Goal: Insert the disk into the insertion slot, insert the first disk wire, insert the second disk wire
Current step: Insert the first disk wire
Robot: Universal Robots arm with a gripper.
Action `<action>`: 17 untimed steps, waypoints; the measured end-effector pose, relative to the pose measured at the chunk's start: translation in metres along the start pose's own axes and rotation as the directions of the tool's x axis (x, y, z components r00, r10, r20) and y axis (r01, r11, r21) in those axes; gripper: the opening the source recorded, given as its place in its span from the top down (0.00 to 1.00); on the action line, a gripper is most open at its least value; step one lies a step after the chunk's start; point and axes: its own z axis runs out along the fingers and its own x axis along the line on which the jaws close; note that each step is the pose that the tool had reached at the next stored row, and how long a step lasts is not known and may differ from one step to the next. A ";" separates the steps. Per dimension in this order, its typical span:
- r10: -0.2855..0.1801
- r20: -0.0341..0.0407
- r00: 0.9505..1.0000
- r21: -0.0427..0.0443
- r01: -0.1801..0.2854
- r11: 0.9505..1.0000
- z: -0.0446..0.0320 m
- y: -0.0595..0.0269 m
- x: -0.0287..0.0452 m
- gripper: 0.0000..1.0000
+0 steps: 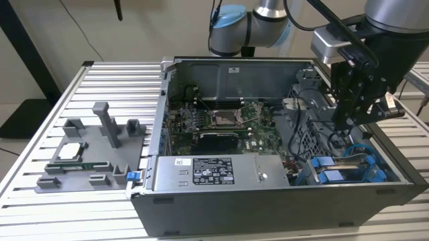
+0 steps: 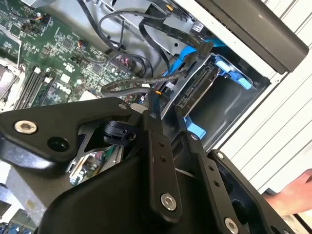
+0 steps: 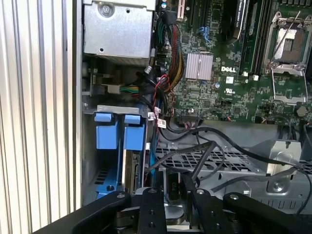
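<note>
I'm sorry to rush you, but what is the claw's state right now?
Claw: open; it hangs inside the case, above the black cables.

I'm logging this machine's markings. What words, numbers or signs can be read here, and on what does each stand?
On the large silver metal box, a black-and-white label: lines of print and symbols, too small to read.
On the grey case wall, a small white sticker: too small to read.
On the green motherboard, a white logo, a maker's mark left unquoted, and tiny codes: unreadable.
</note>
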 end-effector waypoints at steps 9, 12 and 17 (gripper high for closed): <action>-0.004 0.003 1.000 0.002 0.004 1.000 0.0015 -0.0005 0.0002 0.00; -0.005 0.003 1.000 0.004 0.005 1.000 0.0027 -0.0005 0.0002 0.00; -0.005 0.003 1.000 0.006 0.005 1.000 0.0039 -0.0003 0.0004 0.00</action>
